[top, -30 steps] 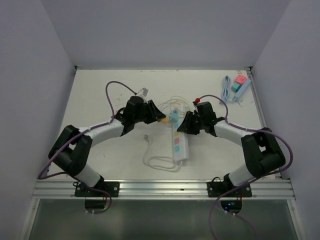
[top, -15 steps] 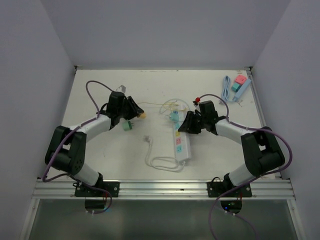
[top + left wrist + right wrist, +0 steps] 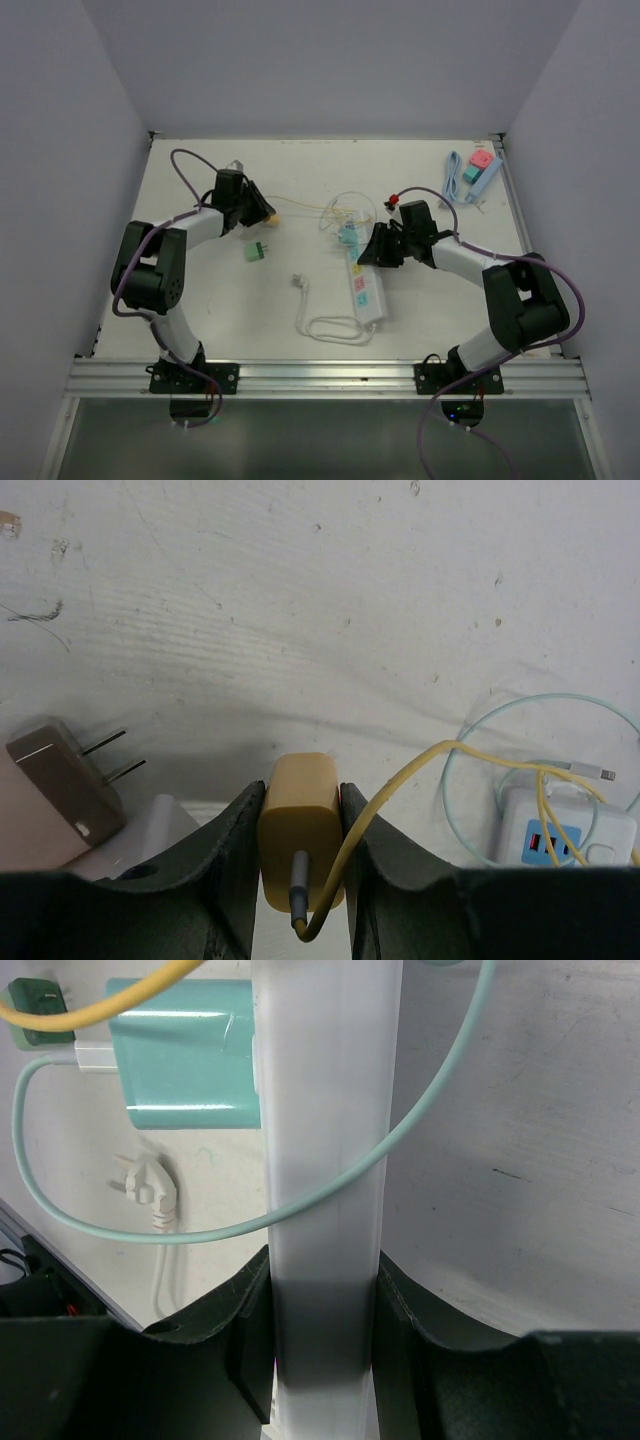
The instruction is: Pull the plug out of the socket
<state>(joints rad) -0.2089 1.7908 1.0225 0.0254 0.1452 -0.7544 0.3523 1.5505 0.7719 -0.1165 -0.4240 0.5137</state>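
I had my left gripper [image 3: 262, 213] squeezed narrow on the small yellow plastic plug block [image 3: 300, 815], one finger on each side, so it could not slip. The plug was already out of the socket. It sat in the upper left of the top view, well apart from the long white plastic power strip [image 3: 366, 290]. Its thin yellow cable [image 3: 400, 780] trailed back toward the strip.

My right gripper [image 3: 370, 250] was clamped narrow around the middle of the strip, in the middle of the view. I think that was to hold the strip down while the other arm pulled. A square teal charger [image 3: 185, 1055] was plugged into the strip. A little green plug [image 3: 255, 251] lay loose on the white table [image 3: 200, 300], just below the left gripper.

A second earlier, the left gripper was right next to the strip. Since then it had swung far left with the yellow plug. The green plug had turned up on the table, and the strip's lower end had shifted a little.
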